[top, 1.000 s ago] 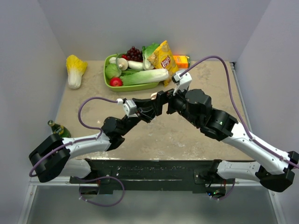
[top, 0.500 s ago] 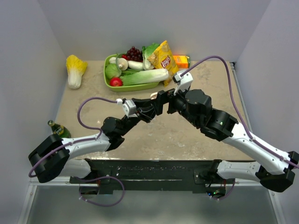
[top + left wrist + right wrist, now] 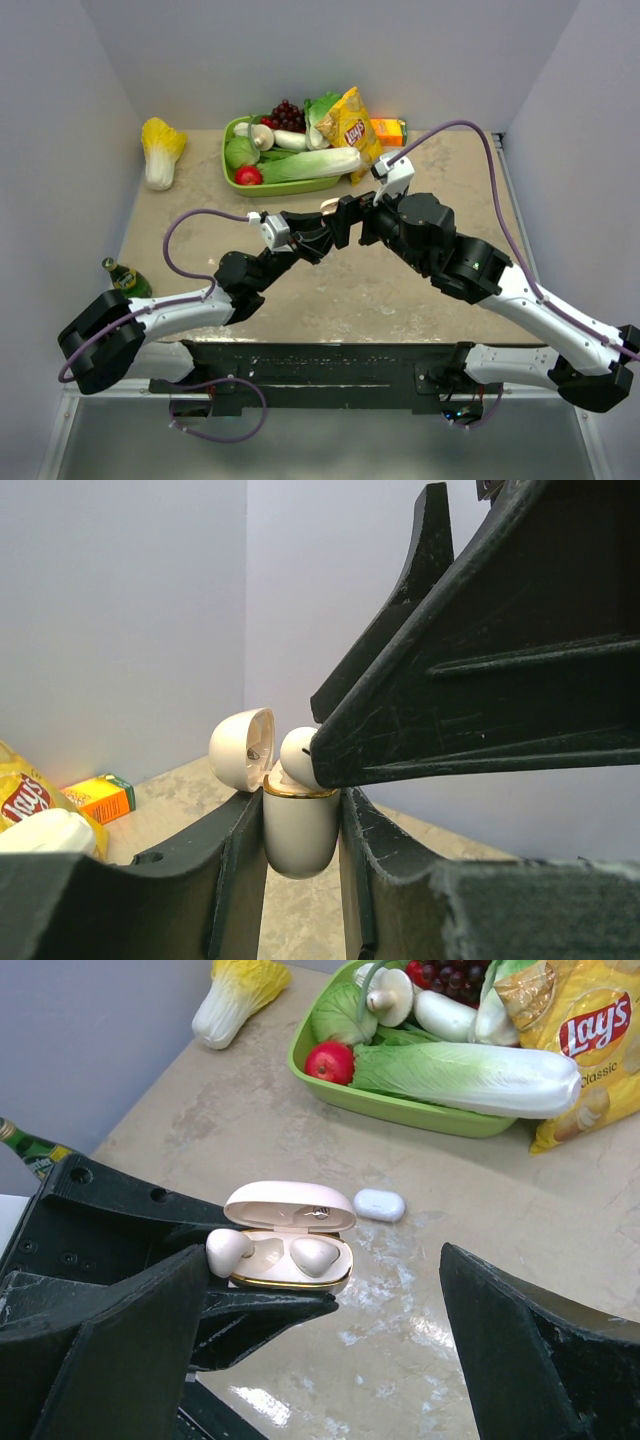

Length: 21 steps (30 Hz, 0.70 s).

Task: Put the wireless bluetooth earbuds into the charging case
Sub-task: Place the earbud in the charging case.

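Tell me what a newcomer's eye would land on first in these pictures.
The open charging case, clamped upright in the left gripper above mid-table, one earbud seated and a second earbud perched at its rim. Behind it, the green tray of vegetables and a yellow Lay's bag at the far edge.

Bright, even light, with glare patches on the table [image 3: 395, 1300] and the near jaws slightly soft.
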### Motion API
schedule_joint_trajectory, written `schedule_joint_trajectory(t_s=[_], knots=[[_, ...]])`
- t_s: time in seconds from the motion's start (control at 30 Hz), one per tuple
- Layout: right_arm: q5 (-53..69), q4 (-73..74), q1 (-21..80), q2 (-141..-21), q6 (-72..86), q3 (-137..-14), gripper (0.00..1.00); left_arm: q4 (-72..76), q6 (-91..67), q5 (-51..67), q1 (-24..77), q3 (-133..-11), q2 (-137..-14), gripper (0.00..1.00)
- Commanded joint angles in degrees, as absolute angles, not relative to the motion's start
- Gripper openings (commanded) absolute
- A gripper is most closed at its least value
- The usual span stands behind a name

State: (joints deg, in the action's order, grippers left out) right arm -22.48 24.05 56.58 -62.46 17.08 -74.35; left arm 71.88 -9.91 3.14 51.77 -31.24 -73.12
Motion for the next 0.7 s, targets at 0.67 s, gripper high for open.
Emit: schedule_joint_trajectory(t_s=[0.67], knots=[[-27.95,25.14,55.9,-60.47,15.56,-74.18,0.98,77.43,-9.32,3.78,51.77,-31.29,-69.79,0.0]])
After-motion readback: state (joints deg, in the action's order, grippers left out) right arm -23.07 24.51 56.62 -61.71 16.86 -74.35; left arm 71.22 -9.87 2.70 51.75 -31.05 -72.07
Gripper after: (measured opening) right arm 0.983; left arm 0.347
